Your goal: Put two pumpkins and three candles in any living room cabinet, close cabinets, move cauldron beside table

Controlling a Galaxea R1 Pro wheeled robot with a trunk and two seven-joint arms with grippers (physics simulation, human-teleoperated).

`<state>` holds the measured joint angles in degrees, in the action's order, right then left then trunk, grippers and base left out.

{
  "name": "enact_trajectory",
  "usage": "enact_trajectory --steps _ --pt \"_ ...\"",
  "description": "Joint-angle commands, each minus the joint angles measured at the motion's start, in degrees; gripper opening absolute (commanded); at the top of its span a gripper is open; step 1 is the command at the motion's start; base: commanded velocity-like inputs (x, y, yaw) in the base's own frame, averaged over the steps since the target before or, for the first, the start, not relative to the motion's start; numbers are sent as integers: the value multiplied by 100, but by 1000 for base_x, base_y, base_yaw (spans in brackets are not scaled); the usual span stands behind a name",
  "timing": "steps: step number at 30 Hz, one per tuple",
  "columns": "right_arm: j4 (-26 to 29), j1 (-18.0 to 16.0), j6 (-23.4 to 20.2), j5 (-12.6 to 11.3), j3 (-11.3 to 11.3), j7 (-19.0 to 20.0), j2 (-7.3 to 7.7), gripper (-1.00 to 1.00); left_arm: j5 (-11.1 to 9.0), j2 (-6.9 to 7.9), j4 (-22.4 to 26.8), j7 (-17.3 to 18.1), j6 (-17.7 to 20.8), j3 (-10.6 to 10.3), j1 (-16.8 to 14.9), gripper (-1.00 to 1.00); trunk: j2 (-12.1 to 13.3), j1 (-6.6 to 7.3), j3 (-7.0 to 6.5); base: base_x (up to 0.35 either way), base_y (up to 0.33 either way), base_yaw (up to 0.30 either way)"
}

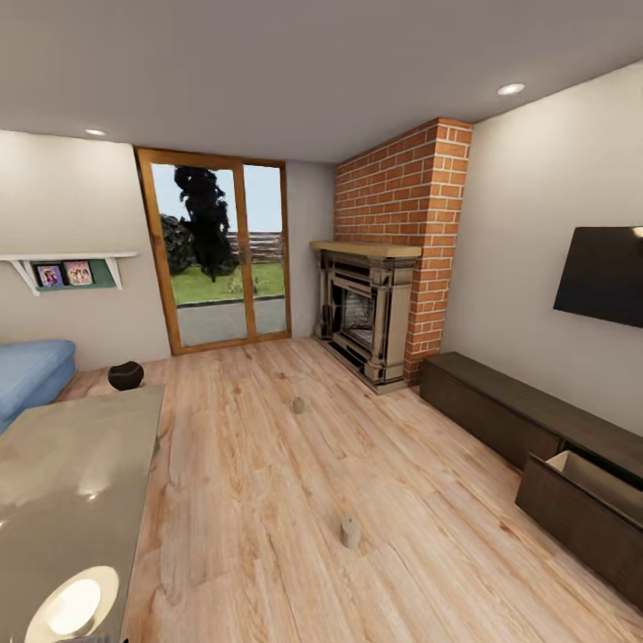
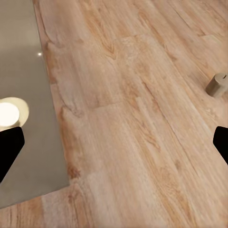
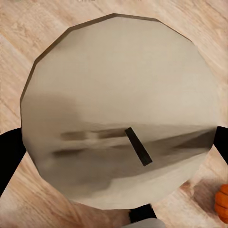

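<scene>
A squat white candle (image 3: 118, 95) with a dark wick sits between the fingers of my right gripper (image 3: 116, 149), whose dark fingers (image 3: 9, 156) press its sides above the wood floor. An orange pumpkin (image 3: 222, 204) lies on the floor beyond it. My left gripper (image 2: 114, 147) hangs open over the floor beside the glossy table (image 2: 23, 71), with another candle (image 2: 217, 85) on the boards ahead. In the head view two candles (image 1: 350, 531) (image 1: 298, 405) stand on the floor. The black cauldron (image 1: 126, 375) rests by the table's (image 1: 80, 464) far end. The dark cabinet (image 1: 500, 411) has one drawer (image 1: 585, 478) open.
A brick fireplace (image 1: 371, 313) stands at the back, a glass door (image 1: 223, 254) to its left. A blue sofa (image 1: 31, 371) is at the far left, a television (image 1: 603, 272) hangs above the cabinet. Wood floor stretches between table and cabinet.
</scene>
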<state>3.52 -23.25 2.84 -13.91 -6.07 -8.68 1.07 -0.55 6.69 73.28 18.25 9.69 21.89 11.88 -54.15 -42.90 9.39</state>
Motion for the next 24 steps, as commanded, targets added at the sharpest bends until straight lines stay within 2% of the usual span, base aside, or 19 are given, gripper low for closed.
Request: enact_trajectory --steps 1,7,24 --pt "3 -4 31 -30 -44 16 -8 -100 -6 -1 11 30 40 8 -1 100 -5 -2 7 148 -67 -1" --pt "10 -4 31 -58 -57 16 4 -100 -6 -1 11 30 36 8 -1 100 -5 -2 -10 247 -97 -90" --pt "0 -4 24 -64 -70 16 7 -100 -6 -1 11 30 35 8 -1 100 -5 -2 -123 316 -25 -210"
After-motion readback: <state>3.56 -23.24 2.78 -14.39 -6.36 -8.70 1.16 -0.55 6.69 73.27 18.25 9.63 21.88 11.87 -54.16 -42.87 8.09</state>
